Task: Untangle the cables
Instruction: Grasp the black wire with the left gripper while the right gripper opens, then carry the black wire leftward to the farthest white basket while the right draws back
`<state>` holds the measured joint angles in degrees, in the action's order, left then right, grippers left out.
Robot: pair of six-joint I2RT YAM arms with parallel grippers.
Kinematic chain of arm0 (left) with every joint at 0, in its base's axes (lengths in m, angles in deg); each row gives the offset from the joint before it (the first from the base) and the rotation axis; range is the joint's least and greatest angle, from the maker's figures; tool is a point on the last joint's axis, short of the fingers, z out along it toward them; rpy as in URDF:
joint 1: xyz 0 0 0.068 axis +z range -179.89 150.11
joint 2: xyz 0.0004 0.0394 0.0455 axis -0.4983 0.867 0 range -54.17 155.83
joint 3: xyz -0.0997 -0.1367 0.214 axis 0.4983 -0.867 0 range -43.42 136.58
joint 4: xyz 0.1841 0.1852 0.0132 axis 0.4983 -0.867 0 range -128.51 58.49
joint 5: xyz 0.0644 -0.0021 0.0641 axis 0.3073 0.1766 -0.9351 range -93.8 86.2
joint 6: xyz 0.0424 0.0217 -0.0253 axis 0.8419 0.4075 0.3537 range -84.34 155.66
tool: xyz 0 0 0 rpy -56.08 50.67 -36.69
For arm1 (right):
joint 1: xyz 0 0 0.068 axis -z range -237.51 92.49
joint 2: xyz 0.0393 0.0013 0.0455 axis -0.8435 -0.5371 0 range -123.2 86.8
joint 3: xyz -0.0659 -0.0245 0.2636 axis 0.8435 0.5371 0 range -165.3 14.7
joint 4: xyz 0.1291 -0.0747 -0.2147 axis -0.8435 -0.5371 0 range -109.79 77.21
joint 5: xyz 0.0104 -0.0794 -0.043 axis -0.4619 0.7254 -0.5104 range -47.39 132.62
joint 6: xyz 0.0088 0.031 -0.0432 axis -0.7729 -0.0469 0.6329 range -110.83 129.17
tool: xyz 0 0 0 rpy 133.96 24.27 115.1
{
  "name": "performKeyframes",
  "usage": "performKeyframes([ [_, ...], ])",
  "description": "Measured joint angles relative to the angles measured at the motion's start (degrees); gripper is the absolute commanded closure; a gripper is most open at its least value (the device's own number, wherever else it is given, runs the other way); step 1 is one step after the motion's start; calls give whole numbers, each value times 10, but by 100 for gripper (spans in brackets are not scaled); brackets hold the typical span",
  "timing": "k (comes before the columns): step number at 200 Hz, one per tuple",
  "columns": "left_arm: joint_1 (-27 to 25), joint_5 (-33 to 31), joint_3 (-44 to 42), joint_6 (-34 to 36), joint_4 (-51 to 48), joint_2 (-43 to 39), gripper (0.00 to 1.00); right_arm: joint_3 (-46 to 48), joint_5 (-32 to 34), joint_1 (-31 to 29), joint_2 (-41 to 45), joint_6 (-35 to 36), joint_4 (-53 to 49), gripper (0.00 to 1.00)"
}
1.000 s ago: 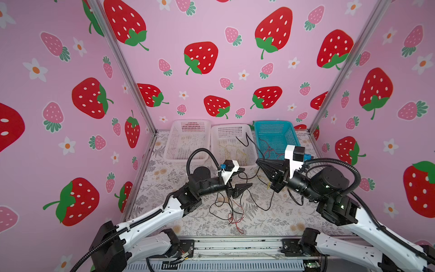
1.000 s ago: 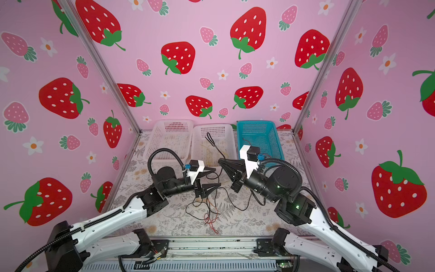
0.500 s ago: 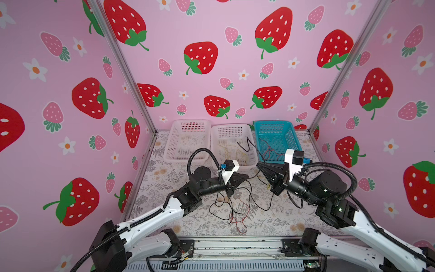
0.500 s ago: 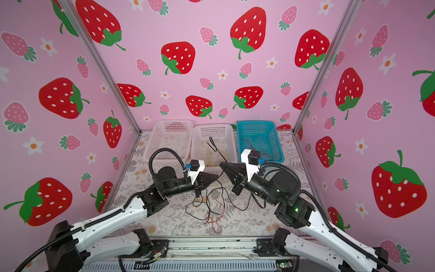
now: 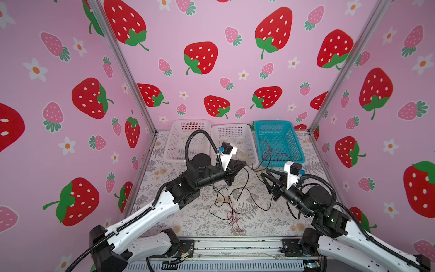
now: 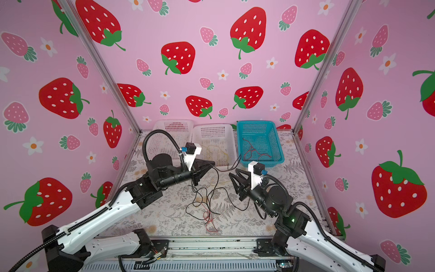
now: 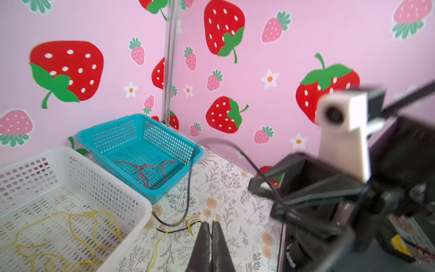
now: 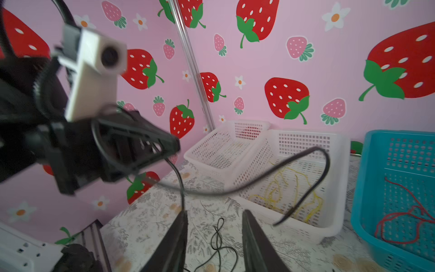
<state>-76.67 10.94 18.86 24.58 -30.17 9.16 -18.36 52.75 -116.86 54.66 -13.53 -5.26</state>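
My left gripper (image 5: 244, 163) (image 7: 211, 224) is shut on a thin black cable (image 8: 247, 188) above the table, just in front of the baskets. From its tip the cable sags towards the blue basket and also drops to a loose tangle of black and red cables (image 5: 231, 202) (image 6: 207, 200) on the table. My right gripper (image 5: 263, 173) (image 8: 215, 213) is open close to the right of the left one, with nothing between its fingers; the hanging black strand passes by one fingertip (image 8: 183, 215). A yellow cable (image 7: 70, 226) lies in the middle white basket and another red cable (image 7: 150, 168) in the blue basket.
Three baskets stand in a row at the back: a white one (image 5: 179, 141) with nothing seen in it, the middle white basket (image 5: 235, 131) and the blue basket (image 5: 294, 143). A yellow strand (image 7: 162, 237) trails on the flowered table beside the white basket. Pink walls close in on three sides.
My left gripper went from open to shut on the black cable and rose towards the baskets. My right gripper opened, let the cable go and drew back a little.
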Motion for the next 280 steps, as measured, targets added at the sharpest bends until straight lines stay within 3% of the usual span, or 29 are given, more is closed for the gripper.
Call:
performKeyframes([
  [28, 0, -46, 96, -47, -49, 9, 100, 73, 11, 1, 45, 1, 13, 40],
  [62, 0, -82, 142, -88, -95, 22, 100, 161, -39, 2, 74, -3, 69, 36],
  [101, 12, -113, 189, -82, -161, 39, 100, 210, -72, 2, 90, -11, 96, 28],
  [129, 66, -122, 212, -69, -183, 38, 100, 223, -61, 2, 122, -15, 88, 20],
  [182, 221, -112, 182, -73, -174, 37, 100, 223, -24, 2, 171, -15, 32, 0],
  [280, 332, -128, 131, -87, -92, 133, 100, 226, 11, 2, 214, -15, -27, 1],
])
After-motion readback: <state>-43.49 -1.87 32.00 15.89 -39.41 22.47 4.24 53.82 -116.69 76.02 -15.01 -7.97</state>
